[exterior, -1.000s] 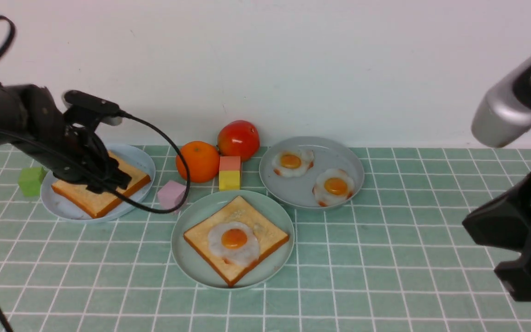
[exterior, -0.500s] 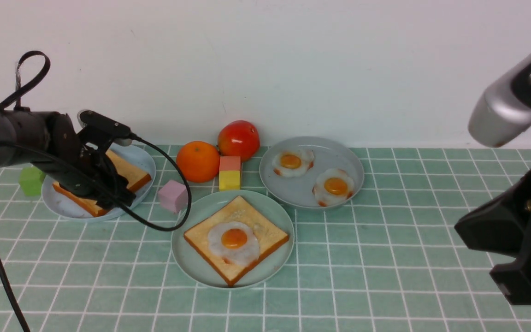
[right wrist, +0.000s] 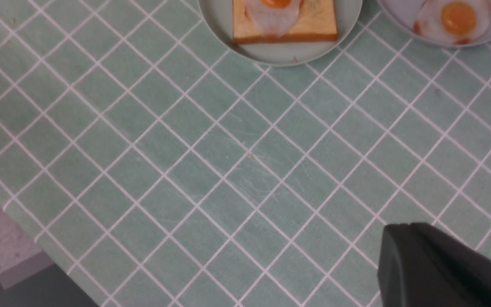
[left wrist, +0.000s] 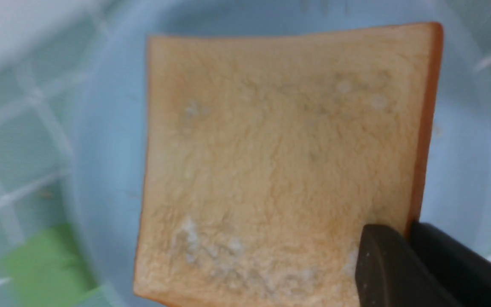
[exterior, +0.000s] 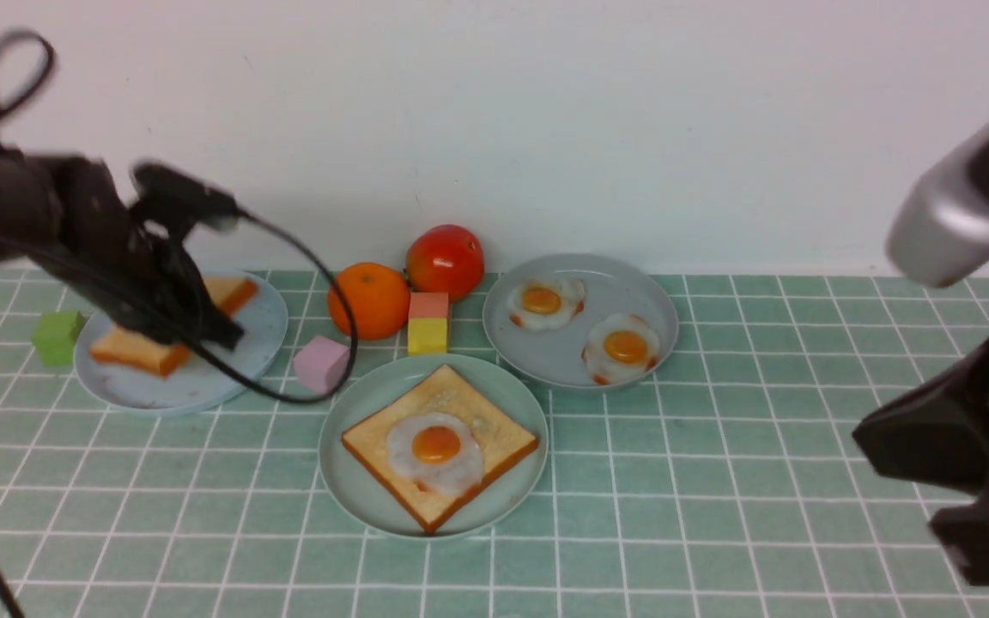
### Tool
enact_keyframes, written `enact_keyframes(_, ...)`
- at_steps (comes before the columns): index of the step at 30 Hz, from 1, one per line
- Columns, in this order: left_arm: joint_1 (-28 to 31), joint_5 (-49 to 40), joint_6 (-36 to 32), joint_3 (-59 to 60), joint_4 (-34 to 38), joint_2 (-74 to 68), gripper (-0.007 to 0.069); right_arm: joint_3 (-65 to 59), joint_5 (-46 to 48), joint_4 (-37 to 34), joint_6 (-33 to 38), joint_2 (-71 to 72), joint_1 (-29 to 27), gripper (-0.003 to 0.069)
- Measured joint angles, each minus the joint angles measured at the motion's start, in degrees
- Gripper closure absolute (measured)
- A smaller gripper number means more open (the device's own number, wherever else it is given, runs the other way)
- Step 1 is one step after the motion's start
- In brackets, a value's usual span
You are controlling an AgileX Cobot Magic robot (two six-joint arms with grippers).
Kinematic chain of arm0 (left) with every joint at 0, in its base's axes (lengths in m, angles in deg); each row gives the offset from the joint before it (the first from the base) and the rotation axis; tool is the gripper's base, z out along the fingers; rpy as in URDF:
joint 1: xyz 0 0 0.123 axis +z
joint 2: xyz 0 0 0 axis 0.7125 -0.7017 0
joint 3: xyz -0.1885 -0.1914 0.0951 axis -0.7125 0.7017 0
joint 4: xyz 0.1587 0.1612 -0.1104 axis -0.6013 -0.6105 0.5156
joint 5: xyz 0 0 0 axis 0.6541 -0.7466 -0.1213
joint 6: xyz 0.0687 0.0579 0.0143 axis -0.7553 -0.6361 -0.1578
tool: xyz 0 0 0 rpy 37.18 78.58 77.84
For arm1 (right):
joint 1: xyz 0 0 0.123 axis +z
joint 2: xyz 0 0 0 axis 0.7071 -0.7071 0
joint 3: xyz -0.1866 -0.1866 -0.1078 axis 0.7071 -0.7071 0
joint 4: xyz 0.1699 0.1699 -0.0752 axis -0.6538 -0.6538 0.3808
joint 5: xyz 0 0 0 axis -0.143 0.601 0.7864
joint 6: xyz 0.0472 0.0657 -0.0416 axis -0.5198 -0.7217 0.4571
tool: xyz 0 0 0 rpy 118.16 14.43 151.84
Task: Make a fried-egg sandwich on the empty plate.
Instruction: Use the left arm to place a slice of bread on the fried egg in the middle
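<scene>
Left gripper (exterior: 203, 330) clamps an edge of one toast slice (exterior: 130, 348), held over the pale blue plate (exterior: 160, 393) at far left. The second slice (exterior: 443, 390), topped with a fried egg (exterior: 436, 446), lies on the mint-green plate (exterior: 507, 395), near centre. Right gripper (exterior: 958, 446) hangs near right; its jaws are nearly closed.

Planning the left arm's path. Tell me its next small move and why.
Probably carry the toast slice toward the mint-green plate, whose egg-topped toast lacks a top: the left claw grips the slice's edge above the pale blue plate.
</scene>
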Motion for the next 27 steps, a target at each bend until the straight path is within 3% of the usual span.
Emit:
enact_keyframes(5, -4.28, -4.36, 3.75, 0.00, -0.70, 7.37, 0.0596, 0.00, -0.70, 1.44, 0.00, 3.26, 0.00, 0.0636)
enact_keyframes(9, -11.00, -7.58, 9.22, 1.32, -2.67, 11.14, 0.0596, 0.00, -0.70, 2.23, 0.00, 5.92, 0.00, 0.0636)
enact_keyframes(13, -22.08, -9.43, 15.84, 5.61, -4.68, 13.97, 0.0596, 0.00, -0.64, 2.43, 0.05, 9.43, 0.00, 0.0634)
enact_keyframes(18, -32.95, -9.84, 17.72, 8.98, -7.26, 11.70, 0.0596, 0.00, -0.25, 2.43, -0.07, 12.36, 0.00, 0.0629)
enact_keyframes(27, -36.63, -6.43, 23.19, 9.11, -13.17, 5.21, 0.0596, 0.00, 1.59, 0.60, -1.47, 13.49, 0.00, 0.0620)
